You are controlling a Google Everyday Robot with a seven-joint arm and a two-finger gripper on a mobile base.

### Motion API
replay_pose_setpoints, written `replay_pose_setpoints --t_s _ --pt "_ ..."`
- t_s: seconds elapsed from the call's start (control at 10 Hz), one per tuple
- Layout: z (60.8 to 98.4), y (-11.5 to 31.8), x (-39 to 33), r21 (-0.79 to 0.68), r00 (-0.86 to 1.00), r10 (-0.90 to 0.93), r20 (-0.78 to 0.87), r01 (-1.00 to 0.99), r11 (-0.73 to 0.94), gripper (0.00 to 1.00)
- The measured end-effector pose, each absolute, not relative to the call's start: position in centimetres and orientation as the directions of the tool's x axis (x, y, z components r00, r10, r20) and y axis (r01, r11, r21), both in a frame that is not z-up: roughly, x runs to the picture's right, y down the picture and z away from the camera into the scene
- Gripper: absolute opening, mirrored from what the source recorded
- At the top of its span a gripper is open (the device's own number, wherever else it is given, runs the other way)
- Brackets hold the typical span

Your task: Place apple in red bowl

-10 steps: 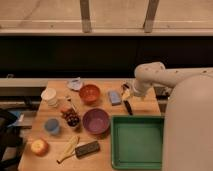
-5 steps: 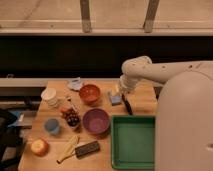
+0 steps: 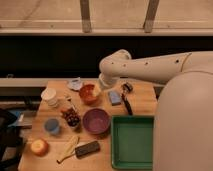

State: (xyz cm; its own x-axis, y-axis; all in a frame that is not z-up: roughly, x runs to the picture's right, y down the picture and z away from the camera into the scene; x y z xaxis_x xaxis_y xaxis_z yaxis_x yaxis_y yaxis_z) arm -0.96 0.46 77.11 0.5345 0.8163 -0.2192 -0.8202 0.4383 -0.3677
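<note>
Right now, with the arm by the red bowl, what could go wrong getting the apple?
The end effector hangs beside the red bowl, far from the apple at the near-left corner of the table. Reaching across could knock the grapes or blue cup lying between. The apple sits near the edge, so a nudge might roll it off.

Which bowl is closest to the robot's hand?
The red bowl: the orange-red one at the back, right beside the gripper. The bigger purple bowl sits farther forward, next to the green tray.
</note>
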Motion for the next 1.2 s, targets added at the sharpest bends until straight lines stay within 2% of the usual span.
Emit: replay_pose_setpoints --t_s 0.2,0.4,1.0,1.2 --pt "74.4 2.4 -7.3 -0.446 0.665 0.732 -0.147 -0.705 0.551 0.72" --pt "72.6 4.3 -10.6 -0.5 0.743 0.658 -0.119 -0.618 0.607 0.72" --pt "72.7 4.5 -10.6 -0.504 0.749 0.651 -0.121 -0.611 0.61 0.72" --pt "72.4 5.5 -13.2 -0.532 0.798 0.596 -0.089 -0.544 0.648 0.72"
